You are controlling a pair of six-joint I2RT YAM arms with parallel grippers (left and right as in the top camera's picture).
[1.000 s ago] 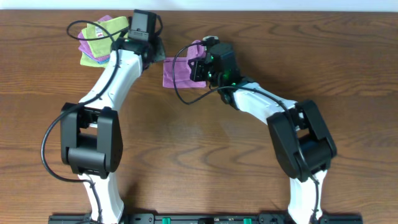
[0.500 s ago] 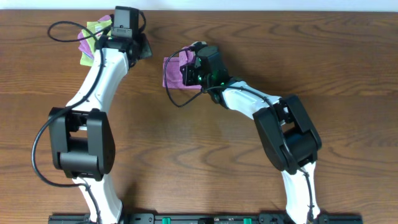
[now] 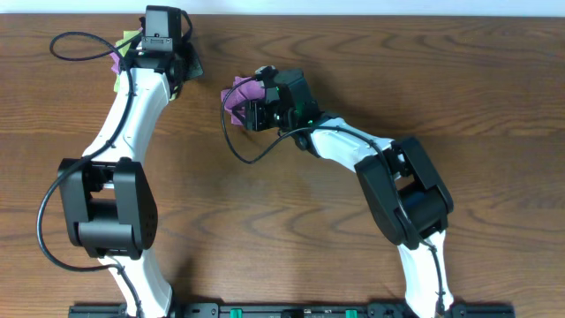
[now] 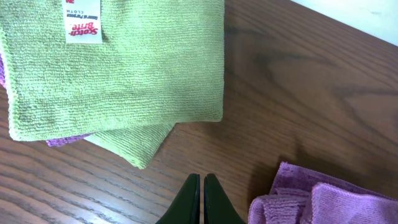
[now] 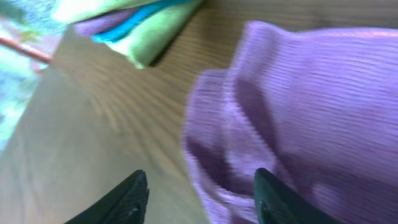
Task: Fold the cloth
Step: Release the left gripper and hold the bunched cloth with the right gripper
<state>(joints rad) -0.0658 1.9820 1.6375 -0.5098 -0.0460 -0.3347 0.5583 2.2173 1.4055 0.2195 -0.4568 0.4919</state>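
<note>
lilac cloth (image 3: 238, 92) bunched — tag (image 4: 83, 22) on green cloth (image 4: 137, 74) left-wrist only

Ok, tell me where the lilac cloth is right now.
Overhead, the cloth lies bunched far centre, at the right gripper, right of the green cloths.

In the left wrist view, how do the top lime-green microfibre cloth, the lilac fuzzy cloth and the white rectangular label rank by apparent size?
1. top lime-green microfibre cloth: largest.
2. lilac fuzzy cloth: smaller, but the frame edge cuts it off, so its true size is unsure.
3. white rectangular label: smallest.
</note>
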